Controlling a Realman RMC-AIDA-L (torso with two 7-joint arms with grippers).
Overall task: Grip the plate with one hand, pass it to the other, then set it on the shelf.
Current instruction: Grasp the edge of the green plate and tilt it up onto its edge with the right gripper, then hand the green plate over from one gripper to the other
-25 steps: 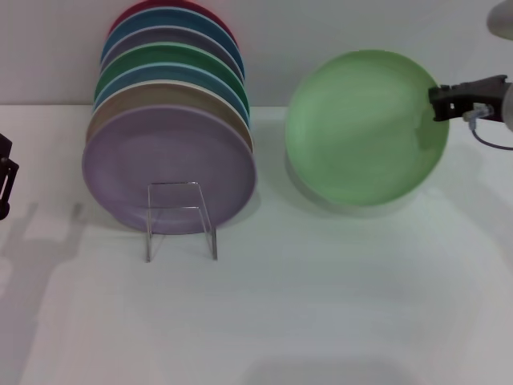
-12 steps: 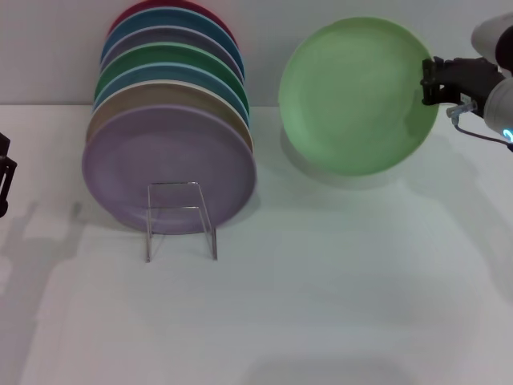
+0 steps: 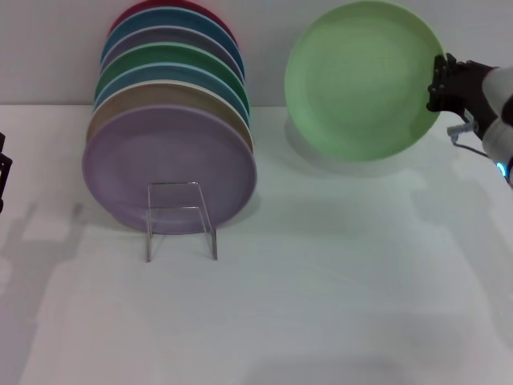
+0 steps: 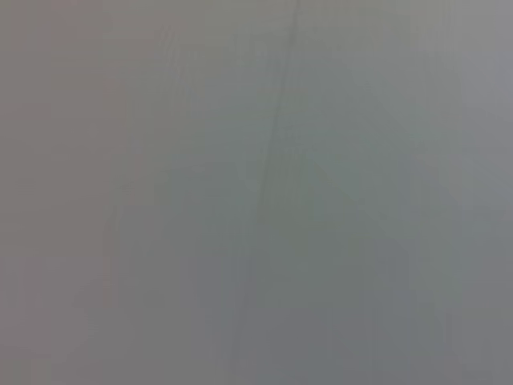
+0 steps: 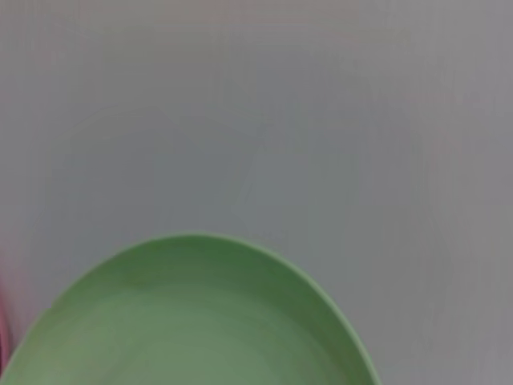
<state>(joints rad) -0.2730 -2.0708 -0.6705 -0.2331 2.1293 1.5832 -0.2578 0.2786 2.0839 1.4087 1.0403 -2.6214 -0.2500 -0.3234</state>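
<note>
Gripping the plate (image 3: 365,80) by its right rim, the right gripper (image 3: 439,83) has its fingers closed on it, holding it tilted upright above the counter's (image 3: 321,281) far right side. Toward the left, the shelf (image 3: 181,218) carries a row of plates (image 3: 170,128). At the left edge, the left gripper (image 3: 4,172) is barely visible; I cannot tell its fingers' state.

White table (image 3: 337,305) under wire shelf (image 3: 181,218)

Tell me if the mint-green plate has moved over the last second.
Yes. The plate, held by the right gripper, has risen off the table, higher against the stationary plate stack.
</note>
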